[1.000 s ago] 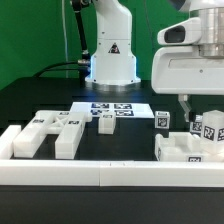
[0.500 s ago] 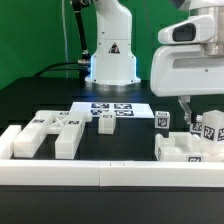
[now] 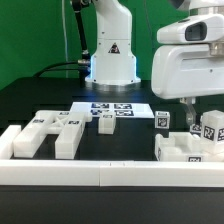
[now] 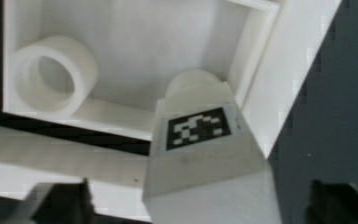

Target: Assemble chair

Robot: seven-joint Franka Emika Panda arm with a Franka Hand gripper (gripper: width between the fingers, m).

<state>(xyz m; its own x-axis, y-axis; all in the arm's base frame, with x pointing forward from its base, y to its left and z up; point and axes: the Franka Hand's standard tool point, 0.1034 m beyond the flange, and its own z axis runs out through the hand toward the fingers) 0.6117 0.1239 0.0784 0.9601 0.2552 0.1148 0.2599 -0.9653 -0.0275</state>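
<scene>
Jaws wide open, gripping nothing; a tagged white chair part (image 4: 202, 135) stands between them with clearance either side. One blocky group (image 3: 185, 148) sits at the exterior view's right, a second group (image 3: 55, 130) at its left, bare black surface (image 3: 125, 145) between. A long white rail (image 3: 100, 172) bounds the front.

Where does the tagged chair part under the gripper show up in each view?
Exterior view: the tagged chair part stands at the exterior view's right, directly below the open gripper.
Wrist view: it fills the centre, tag facing the camera, between the gripper's dark fingers.
Shared landmark: the gripper, hanging over this part in both.
</scene>
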